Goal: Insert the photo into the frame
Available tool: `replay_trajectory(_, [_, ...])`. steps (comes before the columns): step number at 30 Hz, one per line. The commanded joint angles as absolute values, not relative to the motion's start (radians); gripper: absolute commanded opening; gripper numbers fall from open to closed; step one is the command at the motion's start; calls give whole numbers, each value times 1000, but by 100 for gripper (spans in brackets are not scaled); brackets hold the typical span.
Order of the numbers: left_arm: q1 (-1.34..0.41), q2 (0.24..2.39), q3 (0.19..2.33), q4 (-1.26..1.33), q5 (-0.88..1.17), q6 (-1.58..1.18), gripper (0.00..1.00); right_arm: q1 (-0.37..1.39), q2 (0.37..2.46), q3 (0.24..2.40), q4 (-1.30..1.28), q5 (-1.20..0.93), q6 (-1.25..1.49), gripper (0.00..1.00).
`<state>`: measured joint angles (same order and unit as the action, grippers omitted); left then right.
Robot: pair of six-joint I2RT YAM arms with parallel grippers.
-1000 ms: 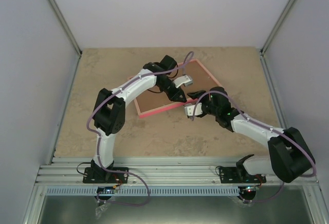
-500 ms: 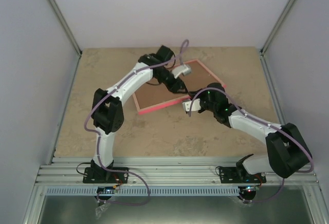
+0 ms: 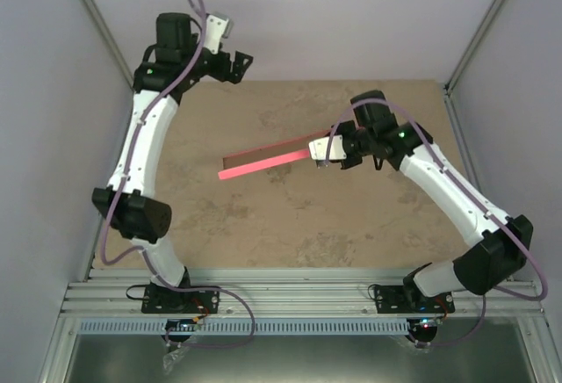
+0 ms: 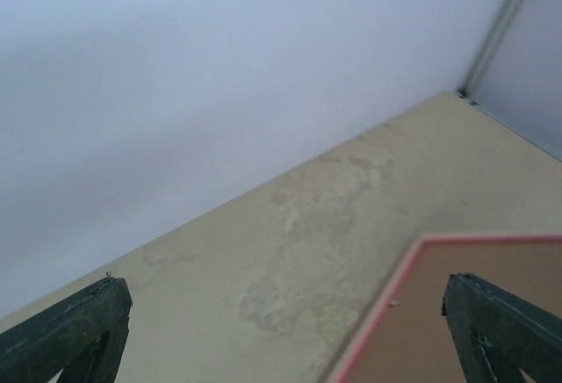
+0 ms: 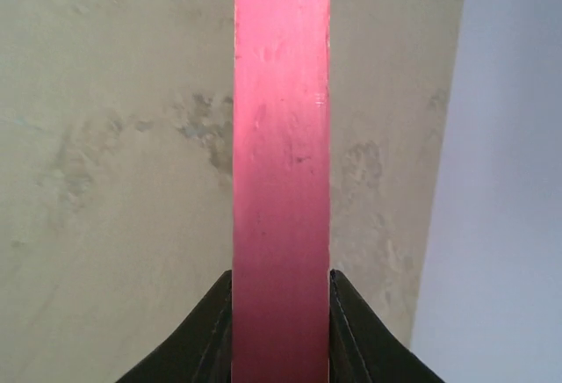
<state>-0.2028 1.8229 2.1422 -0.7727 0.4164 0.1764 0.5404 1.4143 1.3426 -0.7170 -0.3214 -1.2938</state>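
The right arm (image 3: 448, 190) has its jaws closed down on one end of the pink frame (image 3: 268, 159). From its wrist, the narrow pink edge (image 5: 281, 163) runs straight out between the two dark fingers (image 5: 206, 335), which press on either side of it. From above, the frame is turned on its edge and shows as a pink strip with a narrow band of brown board behind it, slanting across the middle of the bench (image 3: 202, 225). I cannot tell whether its lower side touches the surface.

The left arm (image 3: 145, 137) is reared up high at the back left corner. Its jaws are spread as wide as they go, holding nothing, well apart from the frame. Its wrist camera looks between them at the frame's flat side, a plain brown board (image 4: 474, 313) inside the pink border. I cannot pick out the photo.

The bench is a mottled beige, stone-like slab. Pale grey walls (image 3: 299, 14) close it in on three sides, and a ribbed metal rail (image 3: 299, 295) runs along the near edge.
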Motion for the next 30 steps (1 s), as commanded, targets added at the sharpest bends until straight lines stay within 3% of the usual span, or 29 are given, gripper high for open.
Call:
replay_trajectory(1, [-184, 1697, 1963, -554, 243, 73, 99, 545, 1497, 1568, -1104, -456, -1167, 1])
replay_trajectory(6, [-157, 1613, 1799, -458, 178, 23, 99, 543, 1592, 1791, -1344, -506, -1111, 1])
replay_trajectory(21, [-124, 1486, 1580, -375, 125, -48, 99, 540, 1510, 1744, -1347, -766, -830, 0])
replay_trajectory(30, [-123, 1498, 1525, -375, 137, -47, 99, 342, 1788, 1835, -1343, -893, -866, 1])
